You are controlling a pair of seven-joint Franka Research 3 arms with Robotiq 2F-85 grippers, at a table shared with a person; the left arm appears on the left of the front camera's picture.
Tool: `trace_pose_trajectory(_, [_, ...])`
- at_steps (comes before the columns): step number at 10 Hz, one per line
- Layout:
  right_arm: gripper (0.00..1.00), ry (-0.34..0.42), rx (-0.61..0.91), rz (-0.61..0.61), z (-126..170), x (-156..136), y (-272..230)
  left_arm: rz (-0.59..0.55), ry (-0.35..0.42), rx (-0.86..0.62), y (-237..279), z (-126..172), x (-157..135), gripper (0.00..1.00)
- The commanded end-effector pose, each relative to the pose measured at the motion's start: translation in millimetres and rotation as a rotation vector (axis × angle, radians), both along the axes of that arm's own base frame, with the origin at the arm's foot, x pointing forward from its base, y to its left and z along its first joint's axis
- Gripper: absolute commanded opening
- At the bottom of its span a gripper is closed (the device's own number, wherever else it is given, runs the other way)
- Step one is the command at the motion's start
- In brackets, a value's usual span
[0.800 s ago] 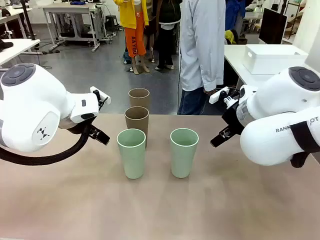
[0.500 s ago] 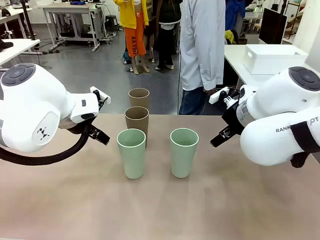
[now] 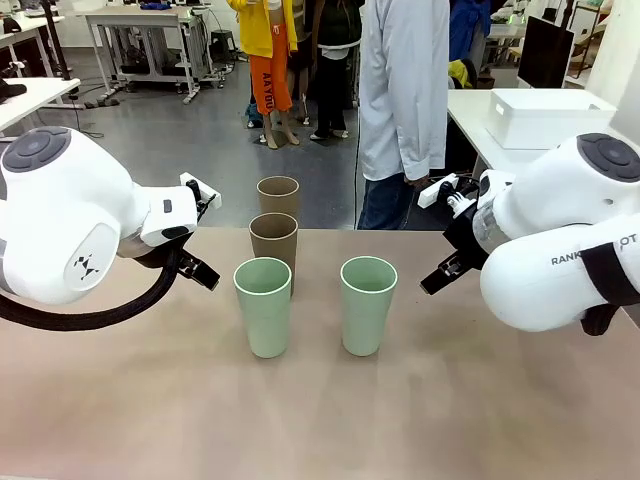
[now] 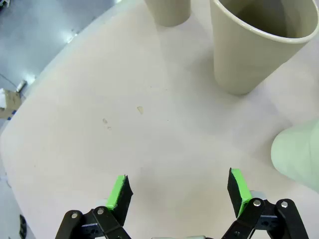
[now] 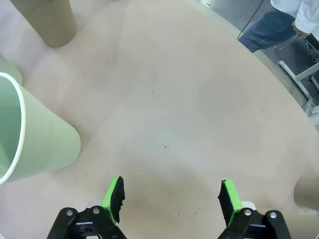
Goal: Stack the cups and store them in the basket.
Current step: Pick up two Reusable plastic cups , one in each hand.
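Hovering left tool, right tool, jaws apart

By the left edge of the frame, the left arm is a fat, glossy white shell with a round grey cap on top, a small black emblem on its side and a thick black cable looping beneath. The right arm, by the right edge, is the same white, with a grey disc, dark lettering and a black strap. Low in each wrist view, the left gripper and right gripper have black linkages, bright green pads and silver screw heads. The person, top centre, wears a long pale blue shirt over dark blue jeans.
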State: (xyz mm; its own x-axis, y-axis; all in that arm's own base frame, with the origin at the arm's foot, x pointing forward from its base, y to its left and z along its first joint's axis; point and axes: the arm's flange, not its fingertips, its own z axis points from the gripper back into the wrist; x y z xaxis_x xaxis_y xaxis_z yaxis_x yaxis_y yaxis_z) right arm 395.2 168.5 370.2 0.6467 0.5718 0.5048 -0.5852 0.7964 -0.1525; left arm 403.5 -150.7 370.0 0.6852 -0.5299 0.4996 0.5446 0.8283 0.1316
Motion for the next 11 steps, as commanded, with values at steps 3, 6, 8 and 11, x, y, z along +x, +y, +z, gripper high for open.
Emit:
trace_pose_trajectory(3, [1.0, -0.031, -0.07, 0.026, 67, 7, -9, -0.108, 0.051, -0.028, 11, 48, 14, 1.0])
trace_pose_trajectory(6, [1.0, -0.039, -0.014, 0.064, 155, 1, -52, -0.177, 0.093, -0.057, 57, 123, 27, 1.0])
trace_pose_trajectory(8, [1.0, -0.044, 0.043, 0.112, 182, -13, -96, -0.329, 0.119, -0.071, 103, 154, 7, 1.0])
trace_pose_trajectory(11, [1.0, -0.082, 0.176, 0.245, 182, -40, -191, -0.575, 0.09, -0.113, 171, 155, -25, 1.0])
